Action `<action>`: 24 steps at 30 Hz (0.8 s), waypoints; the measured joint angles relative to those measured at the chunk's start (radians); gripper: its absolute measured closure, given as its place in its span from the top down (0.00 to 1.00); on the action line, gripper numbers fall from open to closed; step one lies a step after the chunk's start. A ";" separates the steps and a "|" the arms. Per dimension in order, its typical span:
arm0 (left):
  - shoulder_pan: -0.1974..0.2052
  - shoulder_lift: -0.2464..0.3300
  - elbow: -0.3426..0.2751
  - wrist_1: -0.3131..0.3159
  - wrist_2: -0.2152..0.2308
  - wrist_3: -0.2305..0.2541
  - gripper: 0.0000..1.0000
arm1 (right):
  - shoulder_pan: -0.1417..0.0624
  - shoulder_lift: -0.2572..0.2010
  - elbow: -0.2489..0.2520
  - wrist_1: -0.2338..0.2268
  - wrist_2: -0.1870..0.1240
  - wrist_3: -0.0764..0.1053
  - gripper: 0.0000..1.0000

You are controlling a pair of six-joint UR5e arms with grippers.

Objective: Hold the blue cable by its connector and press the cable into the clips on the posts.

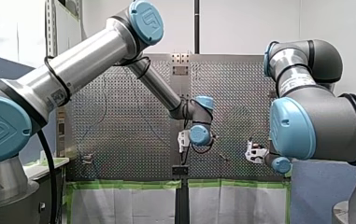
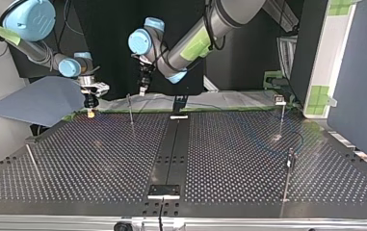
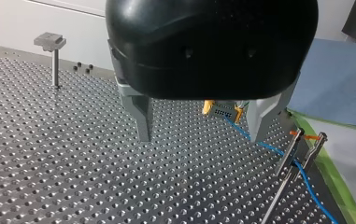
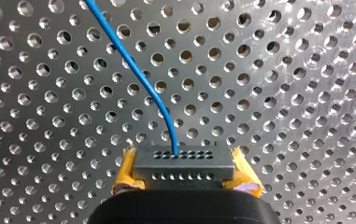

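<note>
While our right jaws clamp the grey, many-holed plastic connector (image 4: 183, 163) between yellow pads (image 4: 125, 171), the thin blue cable (image 4: 138, 79) leaves it and runs over the perforated metal bench (image 4: 283, 93) to a slim metal clip post (image 3: 291, 156). Our left jaws hang apart and empty near that post.

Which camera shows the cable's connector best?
The right wrist view: the connector sits large between my right gripper's yellow pads, blue cable plugged in. The left wrist view shows it small; front and top views barely resolve it.
</note>
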 joint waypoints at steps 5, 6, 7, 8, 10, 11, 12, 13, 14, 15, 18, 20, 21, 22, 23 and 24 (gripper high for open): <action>-0.001 0.037 -0.037 -0.010 -0.017 -0.001 1.00 | 0.000 0.000 0.000 0.000 -0.001 0.001 0.00; -0.001 0.046 -0.046 -0.014 -0.023 -0.002 1.00 | 0.000 0.000 0.000 0.000 -0.002 0.001 0.00; -0.001 0.054 -0.054 -0.018 -0.027 -0.003 1.00 | 0.000 0.001 0.000 0.000 -0.002 0.001 0.00; -0.001 0.062 -0.062 -0.022 -0.033 -0.003 1.00 | 0.001 0.001 0.000 0.000 -0.002 0.001 0.00; -0.001 0.080 -0.080 -0.029 -0.043 -0.005 1.00 | 0.001 0.001 0.000 0.000 -0.002 0.001 0.00; -0.001 0.090 -0.089 -0.030 -0.045 -0.005 1.00 | 0.001 0.001 0.000 0.000 -0.002 0.001 0.00; -0.002 0.102 -0.102 -0.032 -0.048 -0.005 1.00 | 0.001 0.001 0.000 0.000 -0.002 0.001 0.00; -0.002 0.111 -0.111 -0.032 -0.049 -0.005 1.00 | 0.001 0.001 0.000 0.000 -0.002 0.001 0.00; -0.002 0.120 -0.119 -0.033 -0.050 -0.006 1.00 | 0.000 0.002 0.000 0.000 -0.002 0.001 0.00; -0.002 0.131 -0.131 -0.033 -0.050 -0.006 1.00 | 0.000 0.002 0.000 0.000 -0.002 0.001 0.00; -0.002 0.159 -0.159 -0.033 -0.051 -0.006 1.00 | 0.000 0.003 0.000 0.000 -0.002 0.001 0.00; -0.002 0.174 -0.173 -0.033 -0.051 -0.006 1.00 | 0.000 0.003 0.000 0.000 -0.002 0.001 0.00; -0.002 0.184 -0.183 -0.034 -0.051 -0.006 1.00 | 0.001 0.003 0.000 0.000 -0.002 0.001 0.00; -0.002 0.191 -0.191 -0.034 -0.051 -0.006 1.00 | 0.001 0.003 0.000 0.000 -0.002 0.001 0.00; -0.002 0.199 -0.199 -0.034 -0.051 -0.006 1.00 | 0.001 0.003 0.000 0.000 -0.002 0.001 0.00; -0.002 0.209 -0.209 -0.034 -0.051 -0.007 1.00 | 0.001 0.004 0.000 0.000 -0.002 0.001 0.00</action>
